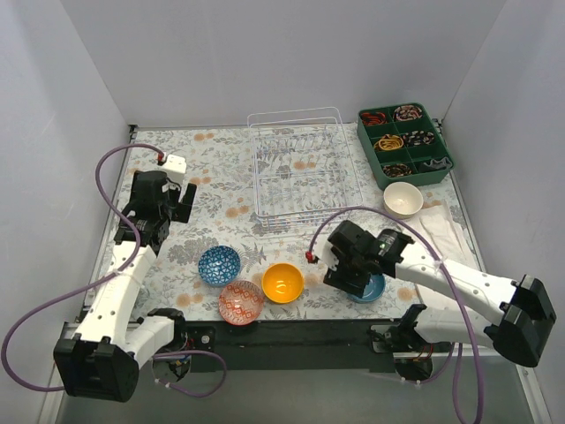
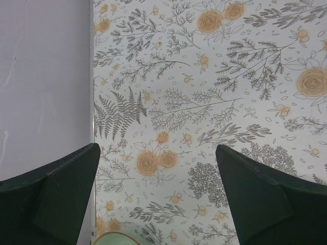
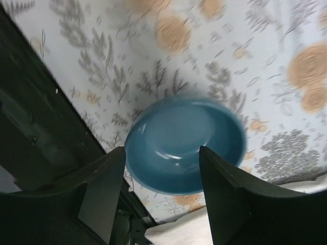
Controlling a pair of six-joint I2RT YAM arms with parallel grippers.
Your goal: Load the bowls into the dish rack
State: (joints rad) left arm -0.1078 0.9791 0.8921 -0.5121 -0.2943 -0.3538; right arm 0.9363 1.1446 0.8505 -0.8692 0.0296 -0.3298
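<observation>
The white wire dish rack [image 1: 296, 168] stands at the back middle with no bowls in it. The blue-patterned bowl [image 1: 219, 265], red-and-white bowl [image 1: 240, 302] and orange-yellow bowl [image 1: 282, 283] sit together near the front. The cream bowl [image 1: 403, 199] sits at the right. My right gripper [image 1: 350, 274] is open just above the plain blue bowl [image 1: 374, 288], which shows between its jaws in the right wrist view [image 3: 184, 145]. My left gripper [image 1: 179, 203] is open and empty over the bare mat [image 2: 157, 153]. The mint green bowl's rim [image 2: 116, 239] shows below it.
A dark green compartmented tray [image 1: 404, 143] of small items stands at the back right. A white cloth [image 1: 441, 231] lies by the cream bowl. Grey walls enclose three sides, and the left wall [image 2: 46, 92] is close to my left gripper. A black strip [image 1: 291, 329] runs along the front edge.
</observation>
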